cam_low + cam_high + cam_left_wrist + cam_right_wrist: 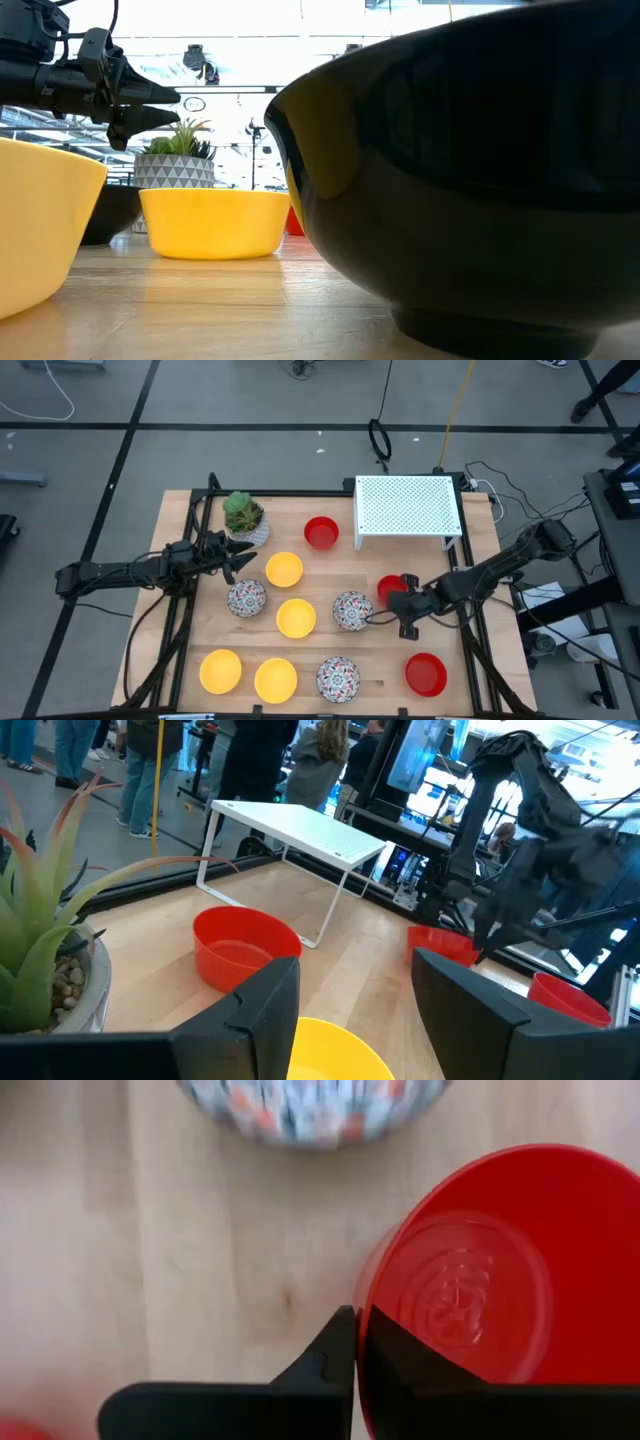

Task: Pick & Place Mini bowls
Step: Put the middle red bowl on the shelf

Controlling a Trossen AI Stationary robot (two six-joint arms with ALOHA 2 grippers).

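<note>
10 mini bowls sit on the wooden table (330,565), and I'll place a red bowl on the white perforated rack (407,507) at the far right side of it.

The right gripper (399,603) is just in front of the rack, and its fingers are pinched together on the rim of a red bowl (390,589), one finger inside the wall, one outside, almost no gap between them. The right wrist view shows that clearly: dark fingers (325,1365) closed on the red bowl's edge (470,1290), with a patterned bowl (310,1105) on the wood just beyond it.

Another red bowl (321,532) sits right beside the rack's left legs. A 3rd red one (426,673) is well in front of the rack, near the table's front right corner.

Patterned bowls: 1 (352,610) just left of the held red bowl, 1 (246,598) farther left, 1 (338,678) along the front edge.

Yellow bowls: 2 in the middle (285,569) (296,617), 2 at the front left (220,670) (275,680).

The left gripper (240,559) hangs well left of the rack, beside the potted plant (243,515). Its fingers (250,1010) are spread apart with nothing between them, above a yellow bowl's rim (335,1050).

Some people stand in the room behind the rack in the left wrist view.
</note>
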